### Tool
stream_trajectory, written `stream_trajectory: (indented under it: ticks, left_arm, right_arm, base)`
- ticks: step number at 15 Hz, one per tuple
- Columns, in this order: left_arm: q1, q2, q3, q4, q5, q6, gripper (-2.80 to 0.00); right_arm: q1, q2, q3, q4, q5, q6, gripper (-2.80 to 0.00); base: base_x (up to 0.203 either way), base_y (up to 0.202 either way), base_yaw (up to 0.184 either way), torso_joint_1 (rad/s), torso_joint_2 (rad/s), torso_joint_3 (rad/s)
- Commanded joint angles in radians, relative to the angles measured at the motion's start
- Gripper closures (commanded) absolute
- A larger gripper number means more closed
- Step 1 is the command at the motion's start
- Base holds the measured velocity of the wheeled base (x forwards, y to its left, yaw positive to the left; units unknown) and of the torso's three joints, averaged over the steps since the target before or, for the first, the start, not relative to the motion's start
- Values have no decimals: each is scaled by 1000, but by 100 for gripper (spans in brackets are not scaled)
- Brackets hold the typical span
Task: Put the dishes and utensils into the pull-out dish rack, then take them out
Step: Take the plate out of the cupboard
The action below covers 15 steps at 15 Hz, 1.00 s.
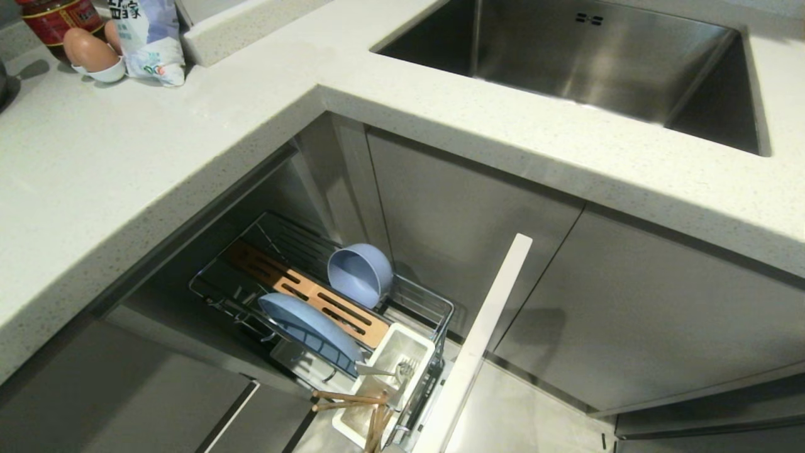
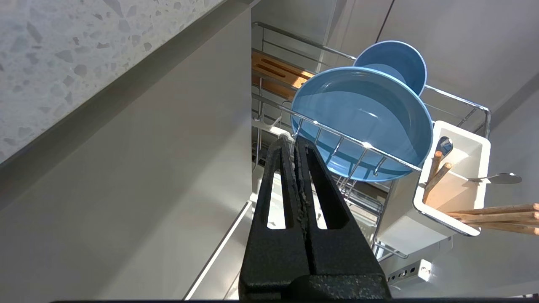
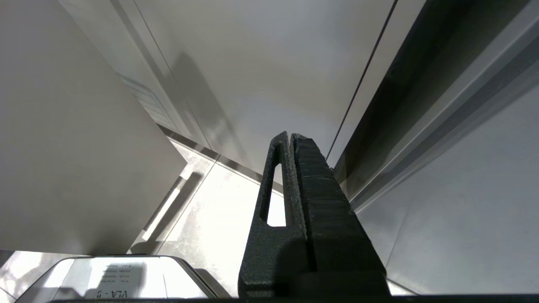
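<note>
Under the worktop (image 1: pixel 157 163) the rack (image 1: pixel 440 308) is loaded; your left hand (image 2: pixel 294 141), closed and empty, must open for the plate (image 2: pixel 362 122).

In the head view, a white and blue bag (image 1: pixel 151 38) in the upper left of the frame, standing on the tabletop (image 1: pixel 126 145), carries large dark printed characters along its top edge; they are cut off and cannot be read fully. In the right wrist view, a white label (image 3: pixel 116 280) at the lower left shows "VLA - 2", seen upside down, under smaller unreadable lines.
</note>
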State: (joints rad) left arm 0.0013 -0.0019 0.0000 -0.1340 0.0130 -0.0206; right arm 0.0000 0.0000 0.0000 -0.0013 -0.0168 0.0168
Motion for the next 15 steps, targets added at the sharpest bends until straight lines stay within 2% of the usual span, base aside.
stream_trajectory:
  ticks: [1,8,10,13,15]
  left_arm:
    - [0,2,40,-1,1,-1,0]
    - [0,2,40,-7,4,-2,0]
    - [1,2,39,-99,8,-2,0]
    - [0,2,-101,-130,6,-1,0]
    - [0,9,-264,-76,-13,5,0]
  right_arm:
    - [0,0,2,0,0,0,0]
    - [0,0,0,0,0,0,0]
    - [0,0,1,0,0,0,0]
    - [0,0,0,0,0,0,0]
    - [0,0,0,0,0,0,0]
  base:
    - [0,0,0,0,0,0]
    - [0,0,0,0,0,0]
    - [0,0,0,0,0,0]
    - [0,0,0,0,0,0]
    - [0,0,0,0,0,0]
